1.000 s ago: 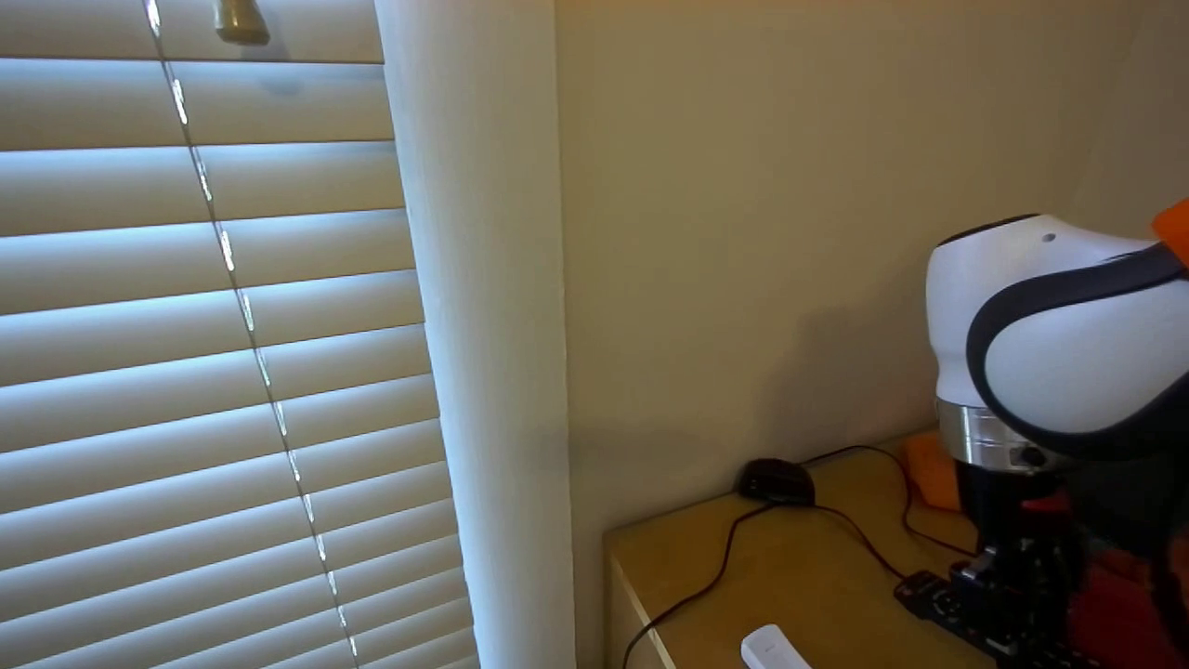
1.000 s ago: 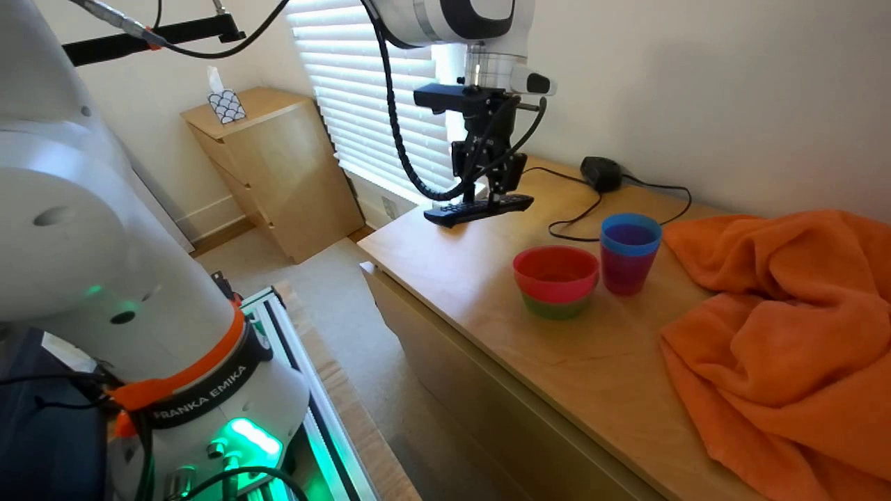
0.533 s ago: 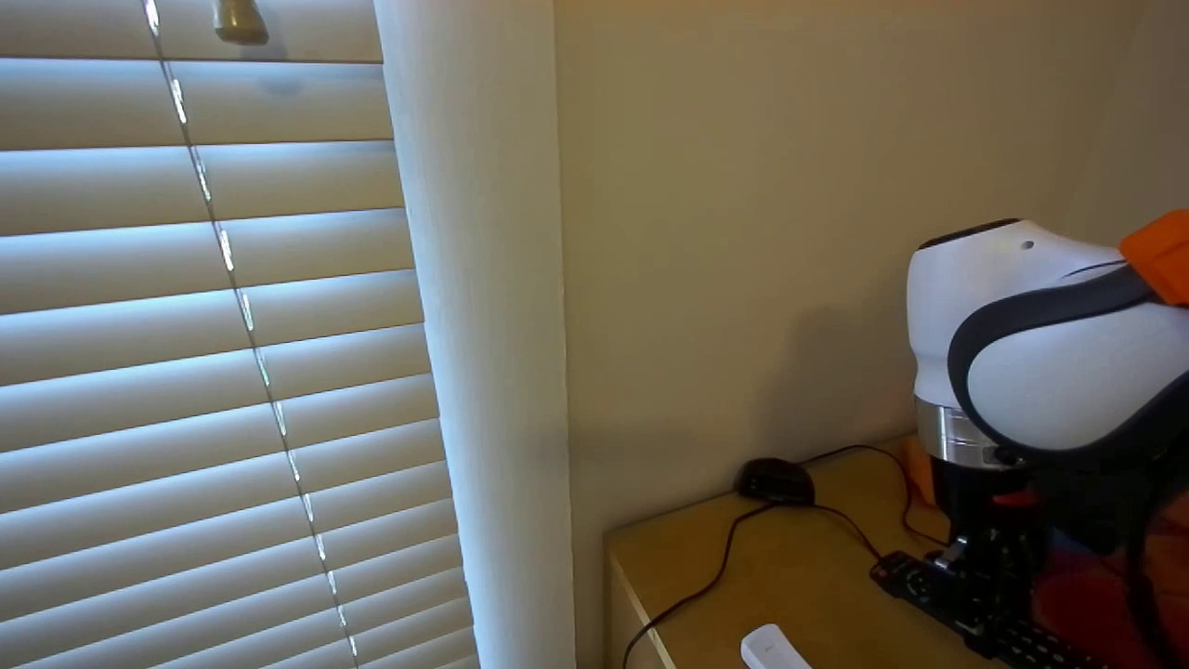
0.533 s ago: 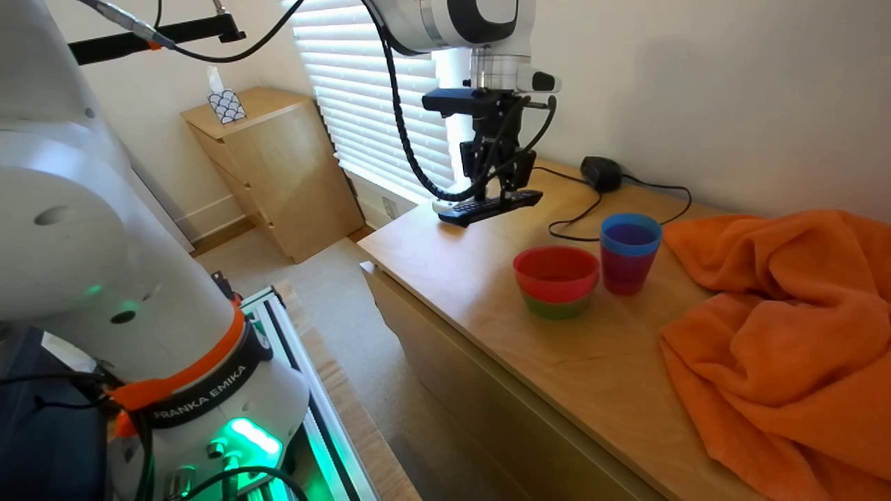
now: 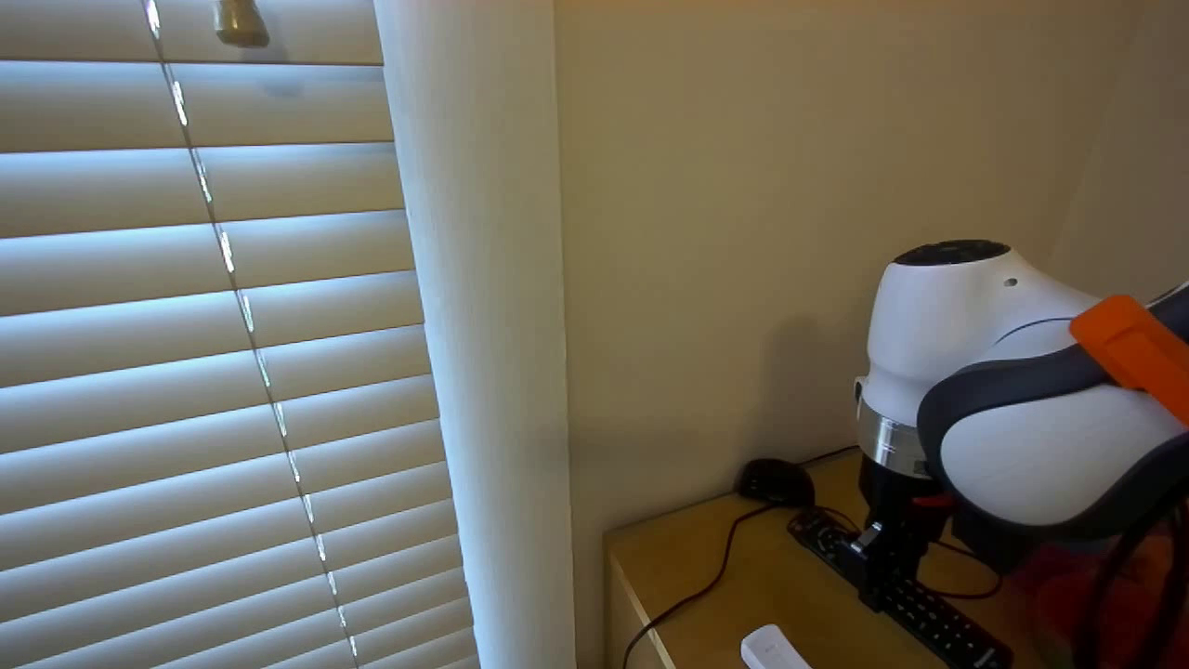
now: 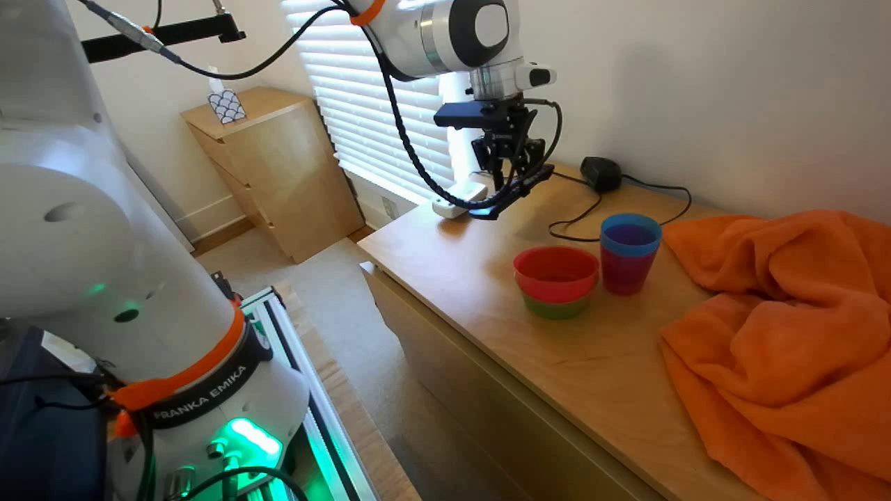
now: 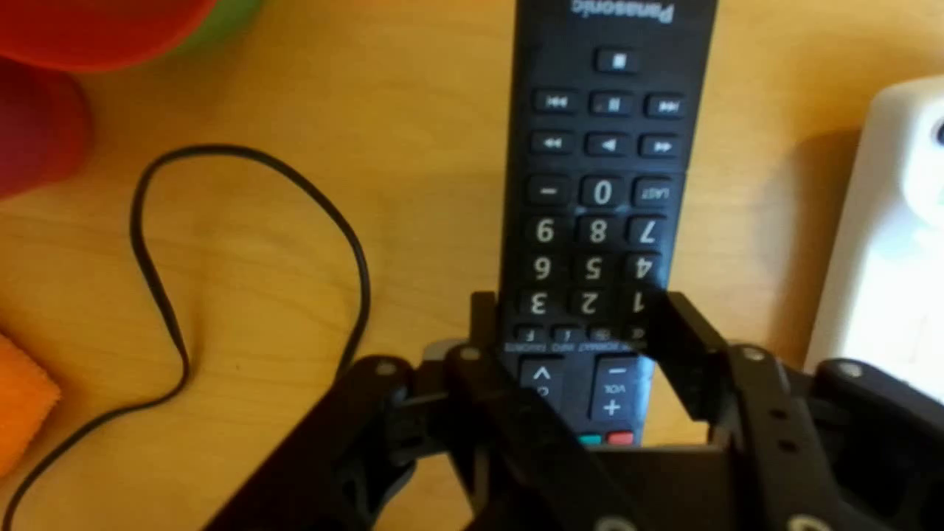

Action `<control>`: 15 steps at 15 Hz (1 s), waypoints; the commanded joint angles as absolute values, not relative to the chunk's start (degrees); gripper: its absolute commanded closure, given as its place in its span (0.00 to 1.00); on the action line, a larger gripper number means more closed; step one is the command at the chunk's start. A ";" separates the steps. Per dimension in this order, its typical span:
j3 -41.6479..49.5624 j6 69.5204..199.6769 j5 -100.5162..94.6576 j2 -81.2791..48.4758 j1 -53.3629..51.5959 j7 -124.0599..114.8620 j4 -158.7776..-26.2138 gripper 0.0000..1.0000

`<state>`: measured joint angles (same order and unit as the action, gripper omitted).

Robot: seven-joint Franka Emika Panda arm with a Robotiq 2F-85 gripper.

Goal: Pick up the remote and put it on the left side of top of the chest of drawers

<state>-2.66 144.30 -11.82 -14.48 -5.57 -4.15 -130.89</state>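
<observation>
The remote is long, black and covered in buttons. It shows in both exterior views (image 5: 938, 623) (image 6: 539, 175) and in the wrist view (image 7: 601, 192). My gripper (image 7: 575, 324) is shut across its width near the number and volume keys. In both exterior views the gripper (image 5: 875, 581) (image 6: 509, 186) points down and holds the remote over the chest of drawers (image 5: 790, 590) (image 6: 480, 306). How high above the tan top it hangs is hard to tell. The fingers hide part of the remote in the wrist view.
A white bar (image 5: 774, 648) (image 6: 461, 197) (image 7: 885, 258) lies beside the remote near the window end. A black lump (image 5: 776, 481) (image 6: 601, 174) with a thin cord sits by the wall. Red and green bowls (image 6: 555, 278), stacked cups (image 6: 628, 257) and an orange cloth (image 6: 786, 334) stand farther along.
My gripper has carried the remote toward the window end and the black lump. The remote has turned as it moved, and the arm has come lower. The gripper has stayed shut.
</observation>
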 commanded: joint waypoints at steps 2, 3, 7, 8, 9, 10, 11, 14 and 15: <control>-5.10 153.46 -5.44 -17.88 -4.36 0.71 -129.99 0.70; -6.21 155.25 -3.17 -18.70 -3.68 3.03 -129.75 0.70; -11.27 154.79 5.50 -20.49 -0.12 13.43 -128.70 0.70; -12.33 153.56 7.07 -20.73 0.82 15.66 -128.40 0.70; -12.86 151.98 7.93 -20.64 1.39 17.09 -128.32 0.70; -12.80 151.10 8.23 -20.16 1.62 17.60 -128.71 0.70; -12.60 149.94 8.39 -19.79 1.72 17.75 -128.95 0.70; -12.93 146.60 9.99 -19.94 2.76 20.26 -128.57 0.70; -12.92 146.33 10.50 -20.06 2.93 21.01 -128.51 0.70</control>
<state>-11.85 149.21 7.75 -20.48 1.43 17.60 -128.83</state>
